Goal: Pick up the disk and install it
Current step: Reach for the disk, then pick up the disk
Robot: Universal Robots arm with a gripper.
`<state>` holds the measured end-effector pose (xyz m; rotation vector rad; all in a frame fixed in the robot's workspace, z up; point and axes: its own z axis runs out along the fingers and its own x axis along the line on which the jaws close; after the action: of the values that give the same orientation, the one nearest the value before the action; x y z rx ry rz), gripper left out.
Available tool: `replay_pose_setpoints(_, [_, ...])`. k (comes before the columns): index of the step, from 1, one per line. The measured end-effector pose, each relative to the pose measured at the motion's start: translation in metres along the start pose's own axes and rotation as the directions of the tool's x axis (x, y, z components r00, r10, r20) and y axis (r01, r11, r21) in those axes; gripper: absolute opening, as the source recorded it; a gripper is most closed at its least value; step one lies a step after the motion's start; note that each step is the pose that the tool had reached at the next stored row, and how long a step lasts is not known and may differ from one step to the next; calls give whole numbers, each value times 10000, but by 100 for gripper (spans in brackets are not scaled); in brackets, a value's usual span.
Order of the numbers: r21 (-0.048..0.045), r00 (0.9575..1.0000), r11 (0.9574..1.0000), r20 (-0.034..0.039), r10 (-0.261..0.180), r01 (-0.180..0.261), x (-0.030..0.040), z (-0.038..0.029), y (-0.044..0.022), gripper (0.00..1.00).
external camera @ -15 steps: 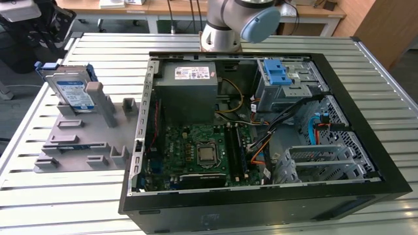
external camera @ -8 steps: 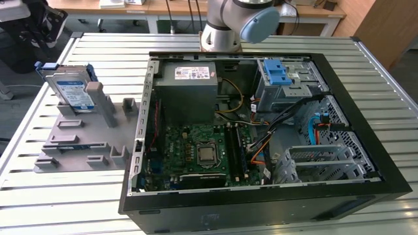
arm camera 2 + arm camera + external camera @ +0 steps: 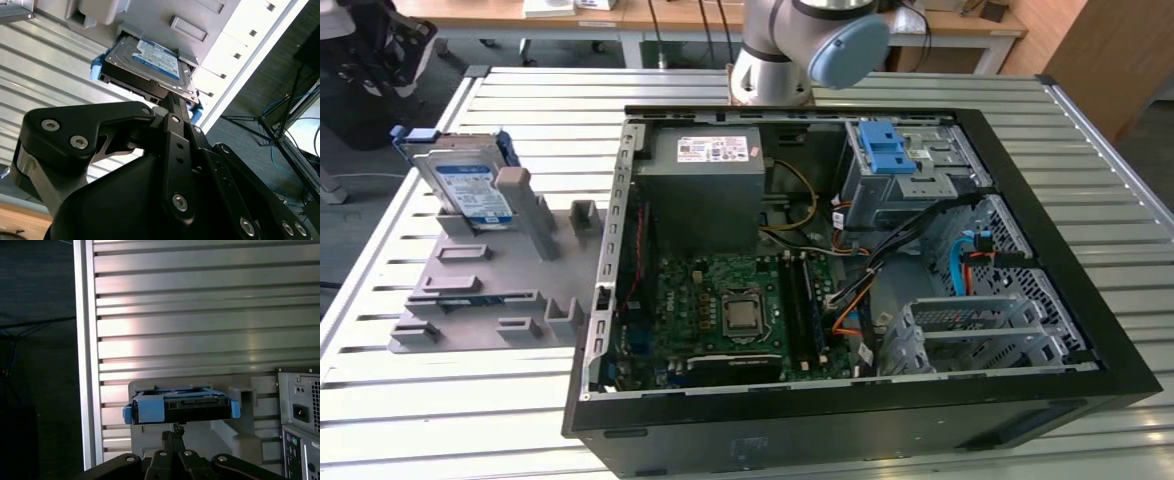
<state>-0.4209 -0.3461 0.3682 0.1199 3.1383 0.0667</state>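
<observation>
Slatted metal counter point(image 3: 454, 420) carries disk point(image 3: 470, 185) upright in grey fixture point(image 3: 480, 290), exterior view's left of open computer case point(image 3: 854, 250); hand point(image 3: 172, 102) closed, empty, near disk's edge.

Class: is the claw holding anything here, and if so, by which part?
Nothing is held. The disk stands on edge in its grey holder, untouched in the exterior view; in the first wrist view the claw points at it, jaws shut on nothing.

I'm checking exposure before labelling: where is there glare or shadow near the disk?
First wrist view: bright glare bands on the slatted table, the disk dark along its facing edge. Second wrist view: disk evenly lit. Exterior view: soft, even light.
</observation>
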Motion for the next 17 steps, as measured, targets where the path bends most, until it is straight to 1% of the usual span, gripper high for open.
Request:
replay_pose_setpoints(2, [0, 10000, 10000, -1, 0, 0, 48, 2, -1, 11])
replay_pose_setpoints(4, [0, 10000, 10000, -1, 0, 0, 77, 4, 1, 11])
replay_pose_setpoints(9, [0, 10000, 10000, -1, 0, 0, 91, 6, 13, 11])
replay_pose_setpoints(17, [0, 10000, 10000, -1, -1, 1, 94, 7, 17, 11])
